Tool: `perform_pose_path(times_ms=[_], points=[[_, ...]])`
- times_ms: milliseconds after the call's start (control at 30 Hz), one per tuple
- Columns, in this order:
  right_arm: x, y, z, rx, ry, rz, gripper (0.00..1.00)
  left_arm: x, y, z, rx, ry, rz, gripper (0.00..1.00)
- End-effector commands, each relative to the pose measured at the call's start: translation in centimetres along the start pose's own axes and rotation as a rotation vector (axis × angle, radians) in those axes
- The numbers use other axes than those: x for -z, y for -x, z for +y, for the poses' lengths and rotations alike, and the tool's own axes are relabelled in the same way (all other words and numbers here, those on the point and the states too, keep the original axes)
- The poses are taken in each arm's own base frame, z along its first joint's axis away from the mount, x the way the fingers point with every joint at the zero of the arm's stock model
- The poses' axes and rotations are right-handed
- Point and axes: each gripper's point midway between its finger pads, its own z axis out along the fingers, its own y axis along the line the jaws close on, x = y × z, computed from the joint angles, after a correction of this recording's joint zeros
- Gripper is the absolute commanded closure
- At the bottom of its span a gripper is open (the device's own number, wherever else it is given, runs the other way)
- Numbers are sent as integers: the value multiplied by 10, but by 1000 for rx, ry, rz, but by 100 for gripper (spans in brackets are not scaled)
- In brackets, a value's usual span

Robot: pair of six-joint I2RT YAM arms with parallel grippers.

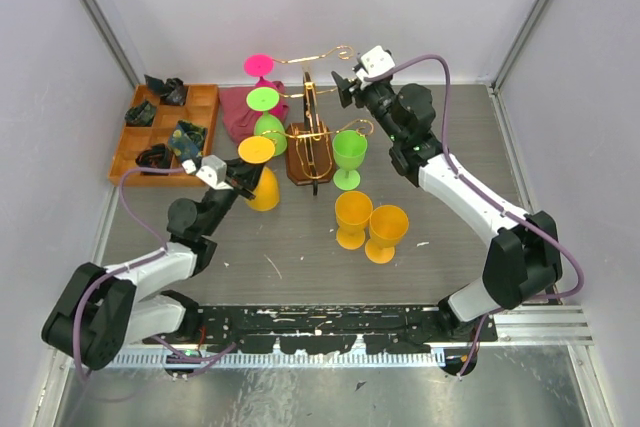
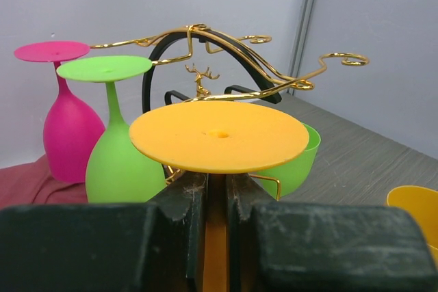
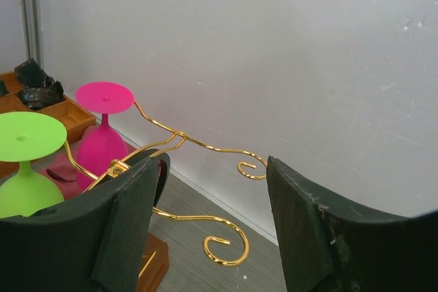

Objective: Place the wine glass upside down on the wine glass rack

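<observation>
Here the left claw [image 2: 215,193] pinches the stem of the inverted orange plastic wine glass [image 2: 219,136], whose flat foot is uppermost. The glass is just left of the gold wire wine glass rack with a brown wooden base [image 1: 312,142], which stands toward the far edge of the grey counter [image 1: 300,267]. The right claw [image 3: 215,169], spread wide, hovers by the rack's far scroll arms.

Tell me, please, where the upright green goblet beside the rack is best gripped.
Probably its thin stem, just under the bowl, coming level from the robot's right. The upright green goblet has the rack close on its left and an orange goblet just in front; its right side looks free, and the right hand is open.
</observation>
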Motion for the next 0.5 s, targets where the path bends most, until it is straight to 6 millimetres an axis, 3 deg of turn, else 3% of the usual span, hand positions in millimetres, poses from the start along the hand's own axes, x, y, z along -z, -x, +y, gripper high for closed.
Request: perform_pose_path(times_ms=[0,267,467], points=[[8,39,-17,25,-42,-87,30,-13,29,0,-42,0,-113,100],[7,35,-21,31,-45,-76,30,-36,6,-9,-24,-51,-83,100],[7,34,-23,36,-48,-73,30,-53,1,-12,-33,-66,-79,100]])
